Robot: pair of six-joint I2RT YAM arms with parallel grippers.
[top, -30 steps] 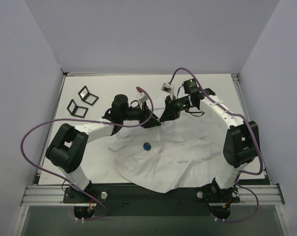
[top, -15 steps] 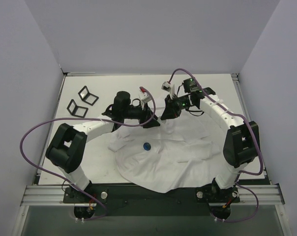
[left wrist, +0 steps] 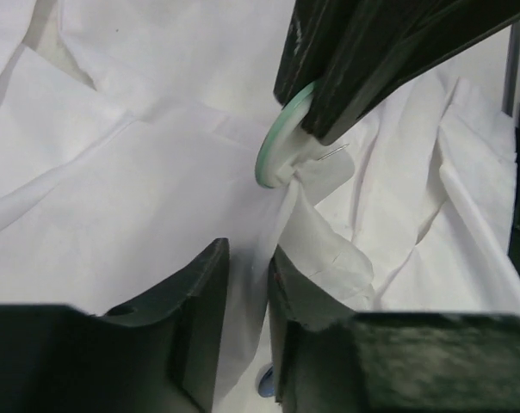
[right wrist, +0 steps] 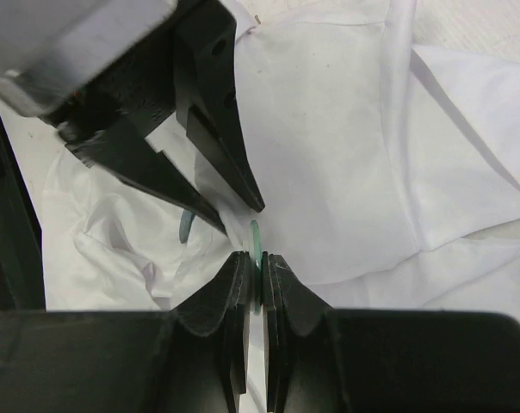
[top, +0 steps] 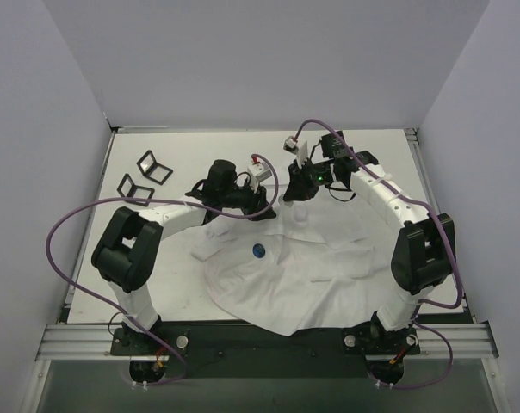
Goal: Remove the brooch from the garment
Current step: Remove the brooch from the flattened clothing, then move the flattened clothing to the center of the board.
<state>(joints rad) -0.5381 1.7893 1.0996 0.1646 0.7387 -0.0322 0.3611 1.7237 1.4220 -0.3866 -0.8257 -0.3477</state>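
Right wrist view: the right tool (right wrist: 255,265) is clamped on the rim of the green brooch (right wrist: 255,234), atop a raised peak of the garment (right wrist: 329,138). Just at its 11 o'clock the left tool (right wrist: 243,219) straddles a fold; gripping or not, I cannot tell.

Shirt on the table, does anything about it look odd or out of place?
Yes: the garment lies crumpled, and near its far edge a twist of cloth is drawn taut between the right claw, shut on the green brooch, and the left claw closing on the fabric.
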